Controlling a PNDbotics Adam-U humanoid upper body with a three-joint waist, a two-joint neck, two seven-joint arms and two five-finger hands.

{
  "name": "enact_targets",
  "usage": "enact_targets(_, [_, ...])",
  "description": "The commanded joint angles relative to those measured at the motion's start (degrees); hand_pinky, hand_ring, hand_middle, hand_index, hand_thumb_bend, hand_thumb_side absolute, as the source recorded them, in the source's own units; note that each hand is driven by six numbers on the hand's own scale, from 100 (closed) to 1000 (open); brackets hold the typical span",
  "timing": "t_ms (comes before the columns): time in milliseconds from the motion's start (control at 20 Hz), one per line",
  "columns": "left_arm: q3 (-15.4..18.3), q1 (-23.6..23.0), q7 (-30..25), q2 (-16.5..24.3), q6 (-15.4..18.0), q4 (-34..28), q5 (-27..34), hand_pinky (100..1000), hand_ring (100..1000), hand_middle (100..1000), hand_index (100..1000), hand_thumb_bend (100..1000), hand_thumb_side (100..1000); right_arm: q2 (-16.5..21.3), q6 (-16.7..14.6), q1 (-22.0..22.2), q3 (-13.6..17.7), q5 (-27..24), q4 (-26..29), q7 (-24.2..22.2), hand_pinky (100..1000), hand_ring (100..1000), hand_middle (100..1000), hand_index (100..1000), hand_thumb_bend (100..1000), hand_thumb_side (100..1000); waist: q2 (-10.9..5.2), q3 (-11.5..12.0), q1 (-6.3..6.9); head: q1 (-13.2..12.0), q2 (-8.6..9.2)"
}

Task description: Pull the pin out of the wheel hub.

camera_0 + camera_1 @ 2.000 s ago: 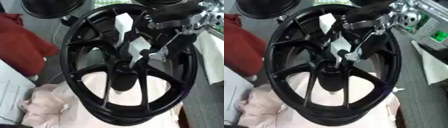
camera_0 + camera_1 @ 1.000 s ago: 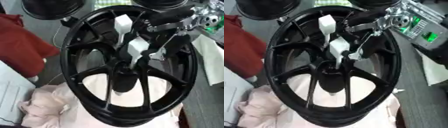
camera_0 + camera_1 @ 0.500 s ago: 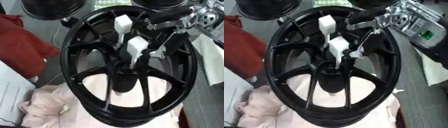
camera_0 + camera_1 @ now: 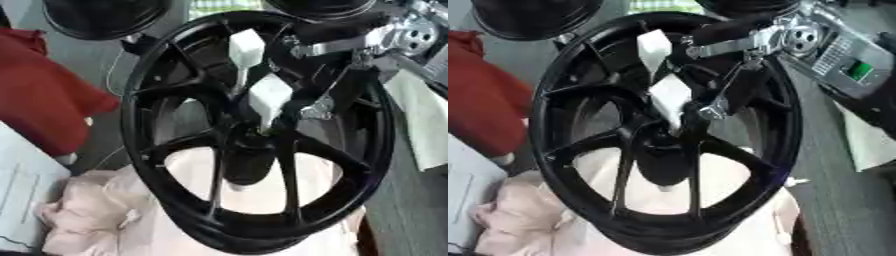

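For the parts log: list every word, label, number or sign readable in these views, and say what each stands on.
No text can be read.
Robot's right arm: a grey panel with a grid of marks and a green patch, too blurred to read.
Black wheel: no lettering visible.
White pin heads: blank.

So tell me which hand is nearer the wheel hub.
Right. The right hand reaches in from the upper right, its black and silver fingers by the wheel hub. The left hand shows in neither view.
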State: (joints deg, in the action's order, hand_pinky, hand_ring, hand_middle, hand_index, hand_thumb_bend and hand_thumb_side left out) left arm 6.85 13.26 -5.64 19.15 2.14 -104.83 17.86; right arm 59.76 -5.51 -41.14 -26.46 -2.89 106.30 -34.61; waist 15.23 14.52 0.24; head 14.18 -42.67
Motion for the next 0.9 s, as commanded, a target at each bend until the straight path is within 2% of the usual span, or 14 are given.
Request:
enact_targets(50, [0.24, 0.74, -0.23, 1.56, -0.02, -0.68, -0.2, 613, 632, 535, 759, 100, 792, 1.99, 1.92, -0.22, 2.92, -2.9, 1.76, 2.39, 837, 746, 353, 464, 100, 184, -0.16, 0.04, -0.33, -0.1, 0.55])
enact_targets(200, [0.33, 0.65, -0.26, 1.59, -0.06, -0.67, -0.19, 614, 632, 535, 759, 100, 793, 2.65, 3.58, 0.3, 6.32, -5.27, 2.29, 4.16, 832, 739, 338, 453, 100, 177, -0.28, -0.19, -0.34, -0.21, 0.57])
enact_targets(450, [0.68, 0.41, -0.15, 1.61, 0.0, -0.7, -0.26, 614, 633, 536, 759, 100, 793, 4.15, 5.11, 3.79, 15.52, -10.15, 1.21, 10.43, 832, 738, 324, 449, 100, 151, -0.33, -0.93, -0.26, -0.58, 0.75])
enact_targets(700, [1.39, 0.12, 0.45, 1.6, 0.17, -0.8, -0.34, 615, 634, 537, 760, 100, 792, 5.15, 4.23, 13.32, 27.5, -13.55, -1.96, 20.2, 832, 740, 325, 454, 100, 111, -0.17, -2.04, -0.08, -1.7, 1.03])
enact_targets(900, [1.9, -0.26, 0.96, 1.76, 0.33, -0.86, -0.47, 616, 634, 538, 760, 100, 791, 3.51, 3.33, 21.67, 37.91, -9.43, -8.32, 30.48, 833, 739, 330, 457, 100, 100, -0.14, -3.06, 0.06, -2.85, 1.16])
